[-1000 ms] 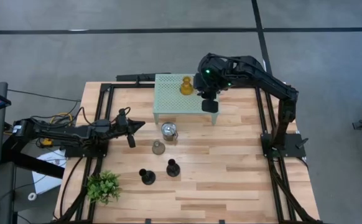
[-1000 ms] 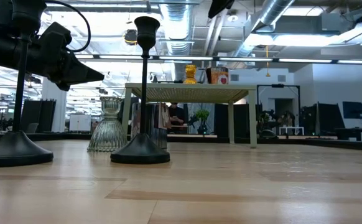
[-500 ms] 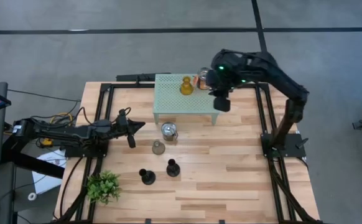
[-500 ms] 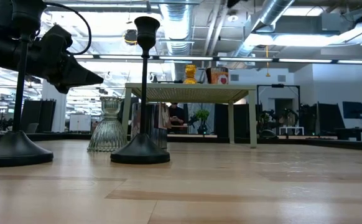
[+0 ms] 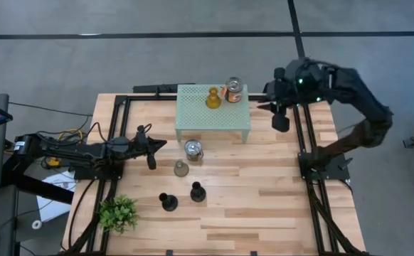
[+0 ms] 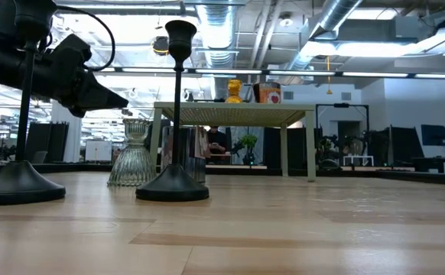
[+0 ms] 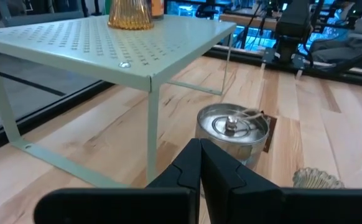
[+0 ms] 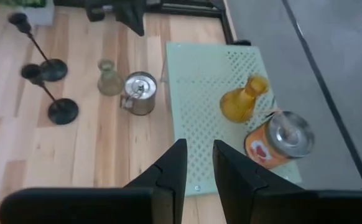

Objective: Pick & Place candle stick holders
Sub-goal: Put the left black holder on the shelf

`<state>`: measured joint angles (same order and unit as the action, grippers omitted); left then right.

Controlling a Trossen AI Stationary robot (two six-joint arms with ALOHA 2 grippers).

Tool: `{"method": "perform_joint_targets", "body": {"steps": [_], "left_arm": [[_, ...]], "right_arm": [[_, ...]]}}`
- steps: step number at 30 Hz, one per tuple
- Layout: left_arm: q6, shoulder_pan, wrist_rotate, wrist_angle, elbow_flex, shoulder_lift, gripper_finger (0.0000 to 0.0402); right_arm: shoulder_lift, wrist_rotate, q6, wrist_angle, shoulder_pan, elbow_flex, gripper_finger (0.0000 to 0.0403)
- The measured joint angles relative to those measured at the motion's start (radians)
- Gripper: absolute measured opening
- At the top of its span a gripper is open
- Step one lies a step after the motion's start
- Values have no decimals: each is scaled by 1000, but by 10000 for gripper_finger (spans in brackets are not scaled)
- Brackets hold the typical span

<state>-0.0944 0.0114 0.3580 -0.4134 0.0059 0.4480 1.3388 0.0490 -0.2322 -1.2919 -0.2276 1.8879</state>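
The mint-green rack (image 5: 213, 114) stands at the table's far middle. On it stand the amber glass holder (image 5: 212, 98) and a silvery jar-like holder with an orange label (image 5: 233, 90). On the table stand a second silvery jar-like holder (image 5: 193, 150), the grey-olive holder (image 5: 181, 168) and two black bell-shaped holders (image 5: 167, 203) (image 5: 197, 191). My right gripper (image 5: 262, 107) (image 8: 198, 149) is open and empty, in the air right of the rack. My left gripper (image 5: 161, 144) (image 7: 199, 149) is shut and empty, left of the silvery jar on the table.
A green leafy plant (image 5: 119, 212) stands at the near left corner. Black frame rails (image 5: 301, 135) run along the table's left and right sides. Bare wood lies at the table's near right.
My right gripper has drawn back from above the rack toward the table's right edge and upward. The orange-labelled jar, which the gripper covered in the high view a second ago, now shows standing on the rack beside the amber holder.
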Motion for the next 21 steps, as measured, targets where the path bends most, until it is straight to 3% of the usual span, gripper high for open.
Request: {"method": "perform_joint_targets", "body": {"steps": [7, 11, 16, 21], "left_arm": [[0, 0, 0, 0, 0, 0, 8], [0, 0, 0, -3, 0, 0, 8], [0, 0, 0, -7, 0, 0, 8], [0, 0, 0, -26, 0, 0, 8]], "right_arm": [[-295, 0, -11, 502, -37, -629, 69], [-407, 0, 62, 761, -48, -899, 69], [-452, -4, 206, 960, -22, -1095, 69], [-422, -4, 331, 1001, 14, -1153, 69]]}}
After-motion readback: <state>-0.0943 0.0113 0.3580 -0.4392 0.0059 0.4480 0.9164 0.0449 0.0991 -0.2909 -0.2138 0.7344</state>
